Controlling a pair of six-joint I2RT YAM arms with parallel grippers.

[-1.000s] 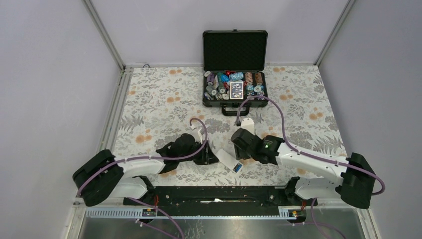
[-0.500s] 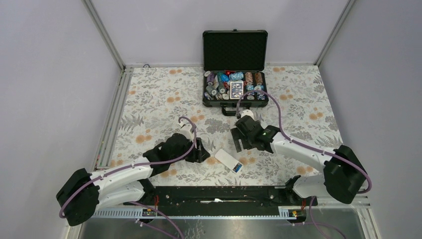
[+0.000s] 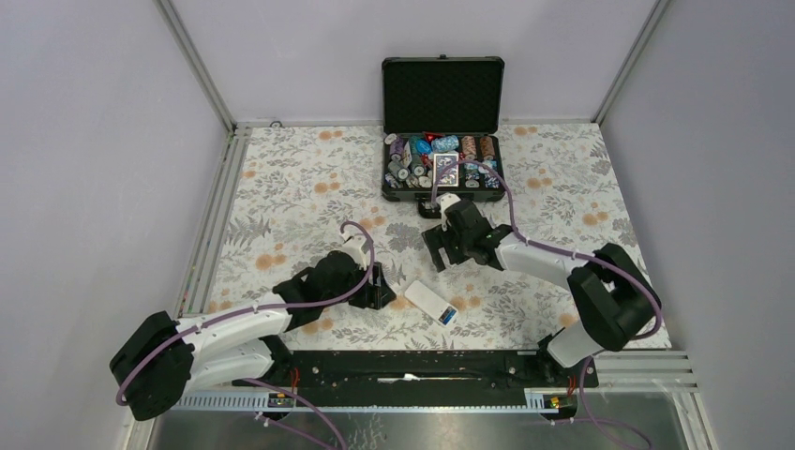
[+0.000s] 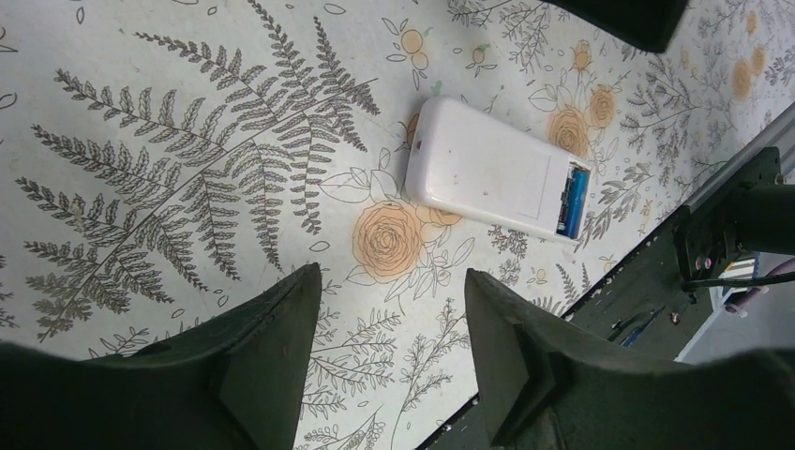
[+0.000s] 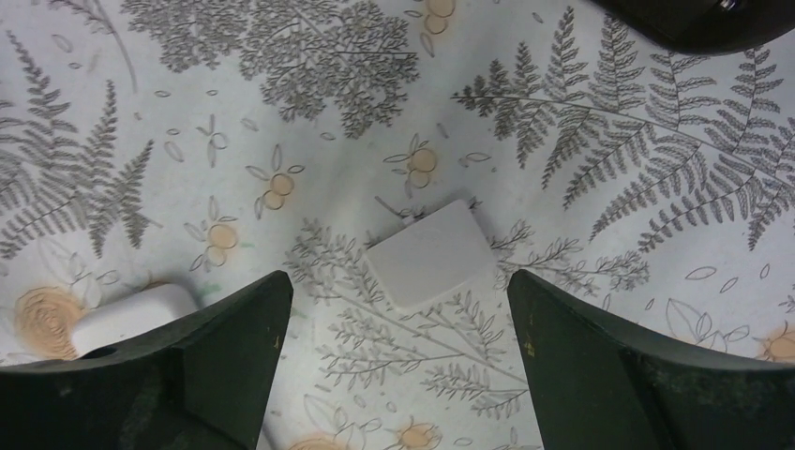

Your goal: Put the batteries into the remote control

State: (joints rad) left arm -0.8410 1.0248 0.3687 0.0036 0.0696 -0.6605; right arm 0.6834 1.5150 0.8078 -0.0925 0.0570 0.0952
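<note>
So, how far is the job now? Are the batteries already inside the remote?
Blue batteries show in the open compartment of the remote control, lying face down; whether both are seated I cannot tell. Nothing is in hand: the left gripper and right gripper are open. Left: likely fitting the small white panel, perhaps the cover, lying below the right gripper.

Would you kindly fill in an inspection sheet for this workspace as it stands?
Surface: floral tablecloth, lying flat.
Job's things: remote control lies back up, compartment open, blue batteries inside, number unclear; small white plate, probably its cover, lies apart.
Clutter: open black case of poker chips and cards, far side.
Grippers: left gripper open, empty, short of the remote; right gripper open, empty, over the plate.
Cables: purple cables run along both arms.
Surroundings: grey walls, metal frame posts.
</note>
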